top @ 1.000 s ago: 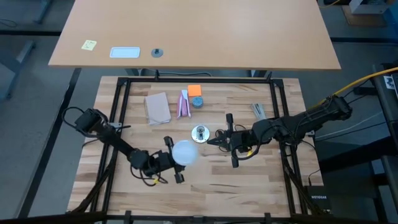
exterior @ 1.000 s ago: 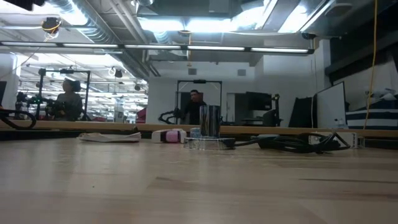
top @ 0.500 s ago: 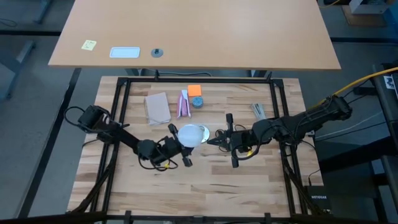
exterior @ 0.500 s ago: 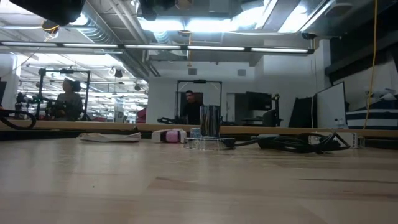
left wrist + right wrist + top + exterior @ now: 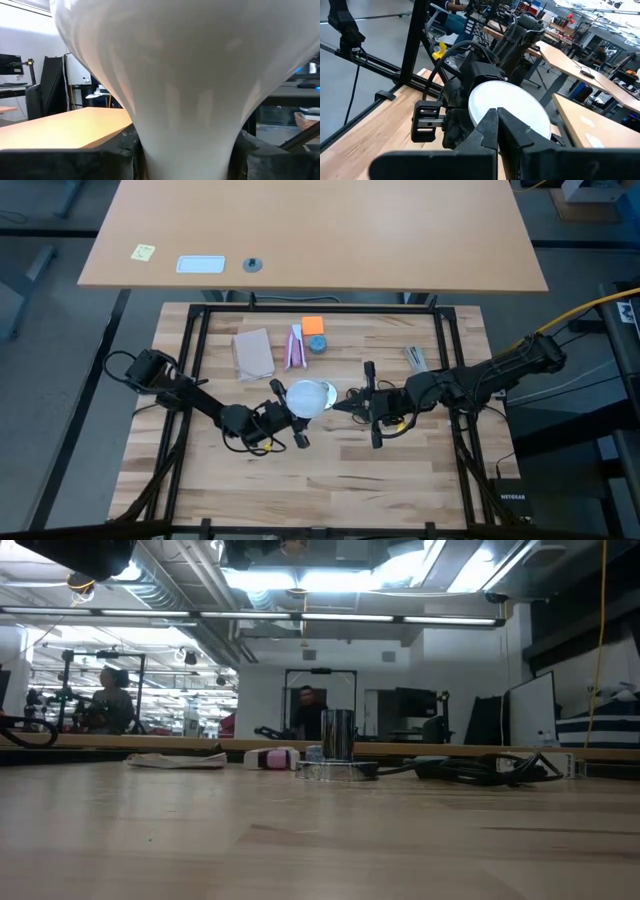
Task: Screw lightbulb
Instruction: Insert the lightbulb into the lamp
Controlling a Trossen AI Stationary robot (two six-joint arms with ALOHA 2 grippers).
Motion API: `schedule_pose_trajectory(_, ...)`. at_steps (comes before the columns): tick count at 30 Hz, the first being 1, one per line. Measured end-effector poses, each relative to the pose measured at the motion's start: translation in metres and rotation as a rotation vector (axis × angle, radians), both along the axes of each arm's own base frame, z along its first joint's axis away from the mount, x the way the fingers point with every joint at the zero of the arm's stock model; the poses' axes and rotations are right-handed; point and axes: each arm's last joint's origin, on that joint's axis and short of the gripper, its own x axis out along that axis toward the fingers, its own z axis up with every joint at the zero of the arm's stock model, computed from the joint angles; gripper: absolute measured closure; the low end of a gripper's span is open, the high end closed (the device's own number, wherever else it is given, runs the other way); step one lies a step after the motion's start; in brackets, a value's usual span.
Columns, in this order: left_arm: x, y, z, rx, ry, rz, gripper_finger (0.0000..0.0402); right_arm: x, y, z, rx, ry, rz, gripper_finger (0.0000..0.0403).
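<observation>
My left gripper (image 5: 290,412) is shut on the frosted white lightbulb (image 5: 308,397), held above the middle of the table. The bulb fills the left wrist view (image 5: 185,65). In the high view it partly covers the silvery socket. The socket shows in the low view (image 5: 337,740), standing on the table beside its dark cord (image 5: 470,770). My right gripper (image 5: 340,406) is shut, and in the high view its tips show beside the bulb's globe (image 5: 507,107) near the middle of the table. My left gripper pinches the bulb's narrow neck (image 5: 187,150) between its two fingers (image 5: 117,155). The fingers come level from the table's near left and lie along the bulb. The bulb is lifted clear, its globe pointing away from the wrist toward my right gripper. My right gripper has its shut tips (image 5: 495,122) clear of the globe and the socket; how far from the globe they are, and whether above it, I cannot tell.
A grey pad (image 5: 253,353), a pink-and-white packet (image 5: 295,348), an orange block (image 5: 313,325) and a small blue thing (image 5: 317,344) lie toward the far edge. A black frame (image 5: 190,380) borders the table. People show in the room beyond (image 5: 110,700).
My left gripper has carried the bulb toward the table's far edge and a little to the right, from beside the socket to over it, so the socket shows only in part from above. It has held still for the last half second.
</observation>
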Motion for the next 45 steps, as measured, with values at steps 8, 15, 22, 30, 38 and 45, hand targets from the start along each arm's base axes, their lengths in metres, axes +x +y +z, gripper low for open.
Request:
schedule_pose_trajectory(8, 0.004, 0.012, 0.001, -0.03, -0.005, 0.031, 0.0247, 0.001, 0.0, -0.012, 0.011, 0.102, -0.009, 0.0335)
schedule_pose_trajectory(15, 0.019, 0.035, -0.019, -0.114, 0.117, -0.035, 0.0247, 0.018, -0.001, -0.035, -0.076, 0.18, -0.2, 0.0239)
schedule_pose_trajectory(22, 0.024, 0.052, -0.042, -0.111, 0.317, -0.033, 0.0247, 0.039, -0.014, -0.069, -0.139, 0.333, -0.272, 0.0227)
schedule_pose_trajectory(30, 0.025, 0.068, -0.057, -0.155, 0.448, 0.004, 0.0247, 0.051, -0.024, -0.089, -0.164, 0.402, -0.315, 0.0235)
schedule_pose_trajectory(38, 0.028, 0.081, -0.055, -0.195, 0.421, -0.032, 0.0247, 0.049, -0.027, -0.089, -0.272, 0.416, -0.375, 0.0235)
schedule_pose_trajectory(45, 0.032, 0.101, -0.053, -0.292, 0.363, -0.085, 0.0247, 0.035, -0.033, -0.082, -0.359, 0.464, -0.431, 0.0236)
